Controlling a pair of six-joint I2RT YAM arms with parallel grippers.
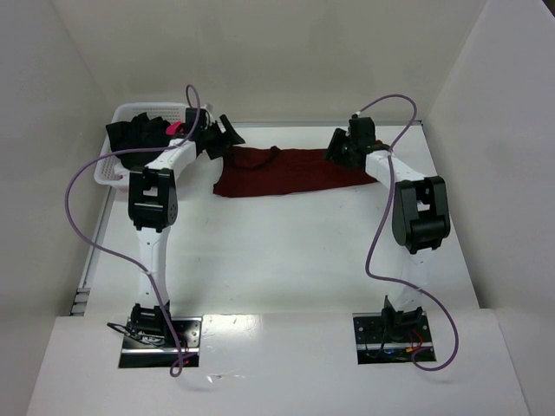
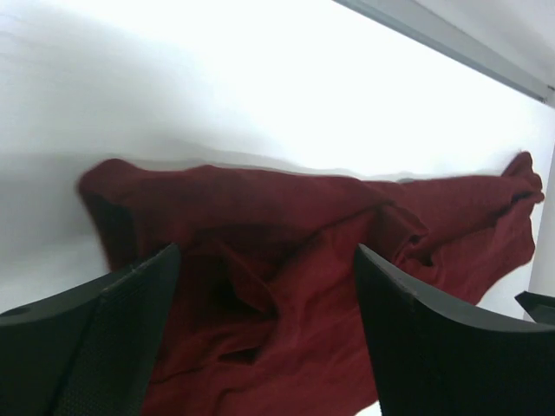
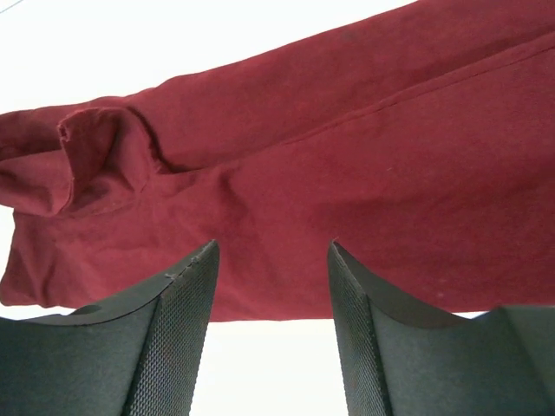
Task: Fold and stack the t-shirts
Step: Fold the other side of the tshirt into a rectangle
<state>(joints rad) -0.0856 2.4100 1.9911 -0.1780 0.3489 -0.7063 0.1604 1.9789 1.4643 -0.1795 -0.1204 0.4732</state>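
A white table [image 1: 286, 251] carries a dark red t-shirt [image 1: 290, 173], lying as a long, rumpled band across its far side, between the two arms. In the far left corner stands a white mesh basket [image 1: 108, 173], a black t-shirt [image 1: 139, 134] heaped inside with a pink mark [image 1: 173, 128] showing. The left claw [image 1: 231, 139] hangs at the red shirt's left end, just beside the basket — its jaws spread wide, gripping nothing. The right claw [image 1: 336, 149] hangs over the shirt's right end, jaws parted more narrowly and empty — cloth lying beneath them.
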